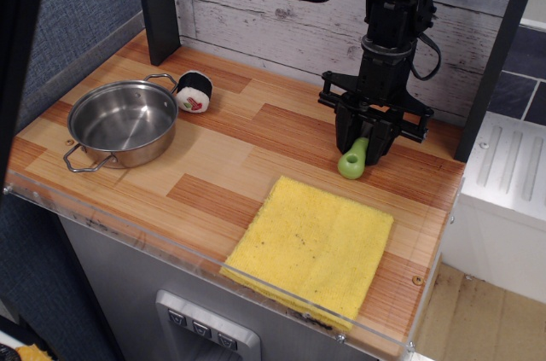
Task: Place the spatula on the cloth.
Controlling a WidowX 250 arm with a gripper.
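Observation:
The spatula's lime-green handle (352, 163) pokes out toward the front from between my gripper's fingers, at the back right of the wooden counter. Its grey blade is hidden behind the gripper. My gripper (364, 146) points straight down with its black fingers (345, 134) drawn in against the handle, shut on the spatula, which still rests low at the counter. The yellow cloth (312, 246) lies flat at the front right, just in front of the handle and apart from it.
A steel pot (124, 124) stands at the left. A black-and-white sushi toy (194, 92) lies behind it. Black posts stand at the back left (158, 4) and right (495, 58). A clear plastic lip (171, 246) runs along the counter's front edge.

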